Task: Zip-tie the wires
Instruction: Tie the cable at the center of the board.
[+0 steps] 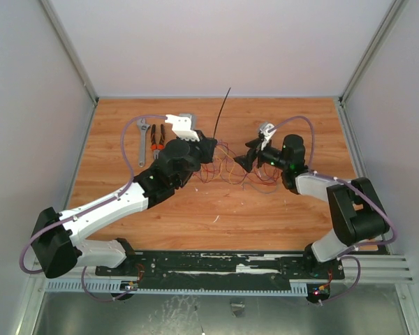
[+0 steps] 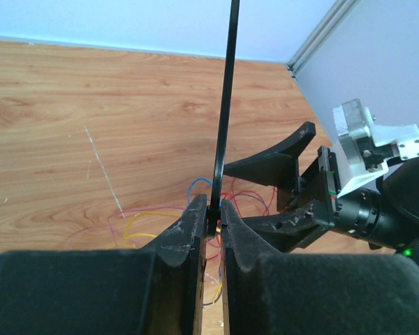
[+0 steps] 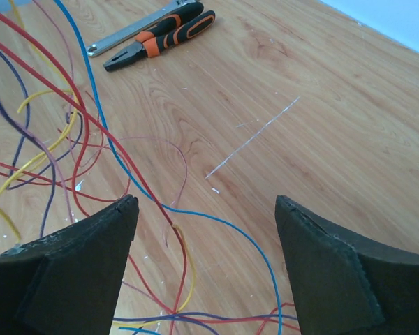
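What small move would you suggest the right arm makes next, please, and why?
Probably ease the open right gripper toward the zip tie, to take its free upper part. The left gripper pinches the strip's base, standing it upright over the wires, while the right gripper holds nothing.

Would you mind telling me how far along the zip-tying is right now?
Done: the zip tie is picked up, pinched upright in the shut left gripper. In hand: the open right gripper hovers over the wires. Left: the wires lie loose and unbundled; nothing is looped or cinched yet.
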